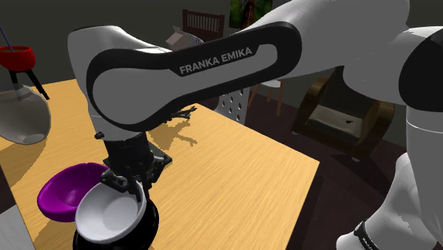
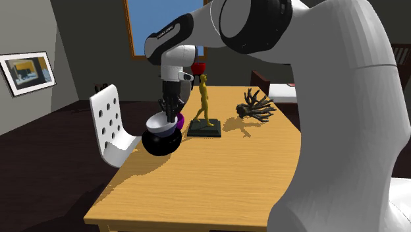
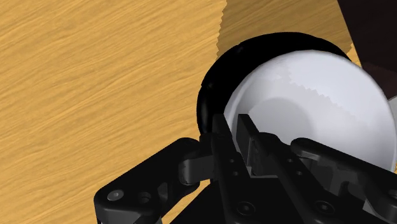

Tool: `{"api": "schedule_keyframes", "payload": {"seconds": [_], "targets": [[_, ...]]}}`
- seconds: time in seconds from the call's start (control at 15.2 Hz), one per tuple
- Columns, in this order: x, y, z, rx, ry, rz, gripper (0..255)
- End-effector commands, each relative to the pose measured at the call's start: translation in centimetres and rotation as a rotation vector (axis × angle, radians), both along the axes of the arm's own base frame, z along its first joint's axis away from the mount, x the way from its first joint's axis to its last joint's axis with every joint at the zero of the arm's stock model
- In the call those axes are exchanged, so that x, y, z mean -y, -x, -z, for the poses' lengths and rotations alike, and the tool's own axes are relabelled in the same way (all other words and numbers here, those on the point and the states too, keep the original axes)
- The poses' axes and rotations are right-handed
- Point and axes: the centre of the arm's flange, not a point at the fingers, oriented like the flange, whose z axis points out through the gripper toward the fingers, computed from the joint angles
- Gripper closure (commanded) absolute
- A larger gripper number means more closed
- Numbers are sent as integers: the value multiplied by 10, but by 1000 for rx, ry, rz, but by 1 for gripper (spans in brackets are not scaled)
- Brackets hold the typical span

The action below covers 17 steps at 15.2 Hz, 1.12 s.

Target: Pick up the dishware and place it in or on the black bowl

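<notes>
A white bowl [image 1: 110, 216] sits tilted in the mouth of the black bowl [image 1: 147, 231], near the wooden table's [image 1: 241, 170] edge closest to the shoulder camera. My gripper [image 1: 122, 186] comes down on the white bowl's rim, shut on it. In the wrist view the two fingers [image 3: 223, 136] pinch the rim of the white bowl [image 3: 318, 108], and the black bowl [image 3: 213, 95] shows as a dark ring around it. In the second exterior view the white bowl [image 2: 158, 123] rests on the round black bowl [image 2: 161, 142] under the gripper [image 2: 170, 109].
A purple bowl [image 1: 67, 188] lies right beside the black bowl. A yellow figurine [image 2: 205, 99] on a dark base and a dark branchy ornament [image 2: 253, 105] stand farther along the table. A white perforated chair [image 2: 112, 125] stands by the table's edge. A glass vessel [image 1: 21, 113] stands at the shoulder view's left.
</notes>
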Motion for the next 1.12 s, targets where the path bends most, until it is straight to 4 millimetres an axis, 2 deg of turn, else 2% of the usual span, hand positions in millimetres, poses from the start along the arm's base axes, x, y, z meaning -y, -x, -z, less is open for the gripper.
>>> {"api": "schedule_keyframes", "payload": {"seconds": [0.0, 0.33, 0.4, 0.73, 0.99, 1.06], "targets": [[0, 0, 1, 1, -1, 0, 255], [0, 0, 1, 1, -1, 0, 255], [0, 0, 1, 1, -1, 0, 0], [0, 0, 1, 1, -1, 0, 0], [0, -10, -48, 1, -1, 0, 0], [0, -10, -48, 1, -1, 0, 0]]}}
